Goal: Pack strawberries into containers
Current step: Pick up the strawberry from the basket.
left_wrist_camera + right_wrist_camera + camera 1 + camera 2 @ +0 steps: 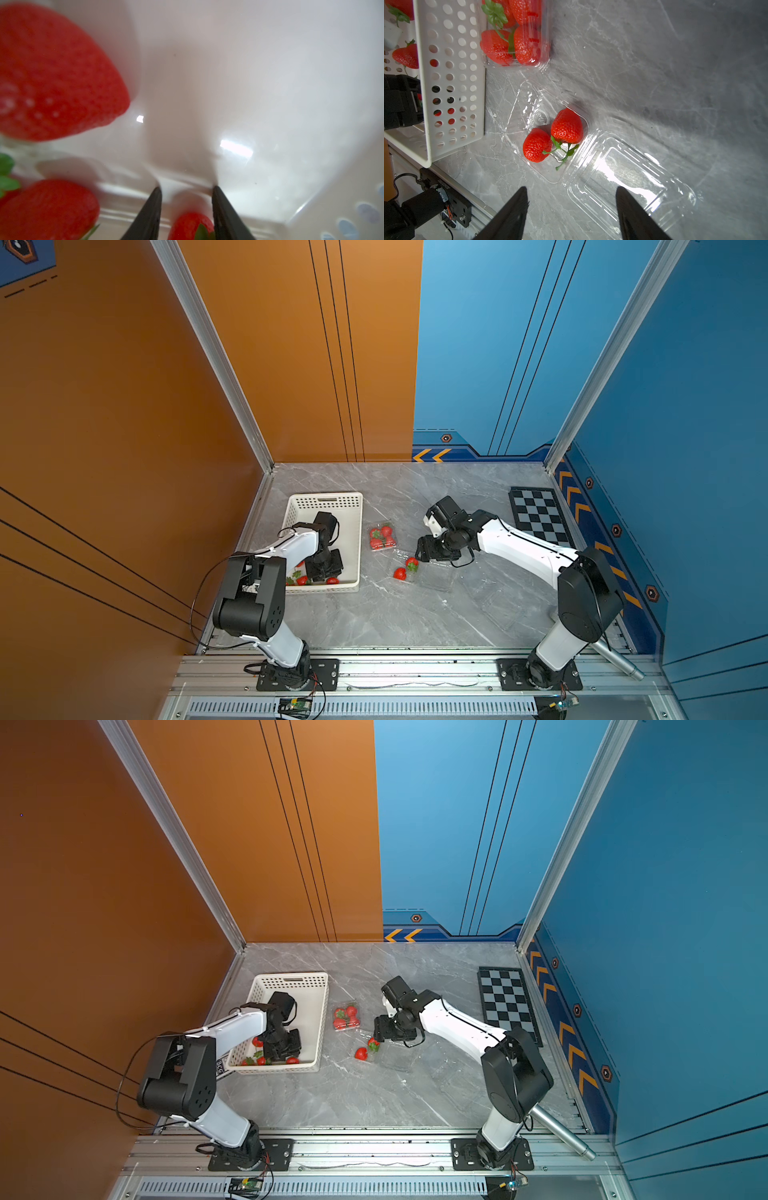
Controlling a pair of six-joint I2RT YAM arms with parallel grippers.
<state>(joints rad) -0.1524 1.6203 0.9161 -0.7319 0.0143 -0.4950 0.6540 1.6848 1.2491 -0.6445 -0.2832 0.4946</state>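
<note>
Red glossy strawberries (566, 126) — 2 in open clear container (527, 104), green caps.

left wrist view: everything blurred | strawberry (190, 226) between left gripper (186, 187) fingers cut off at the view's edge, contact unclear | both top views: left gripper fingertips hidden under its own wrist inside basket (357, 539) | third container (494, 605) too faint to outline

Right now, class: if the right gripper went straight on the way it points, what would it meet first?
Most likely the open clear container, about where its lid joins the tray holding two strawberries. The right gripper points down at it, open and empty; depth is unclear.
</note>
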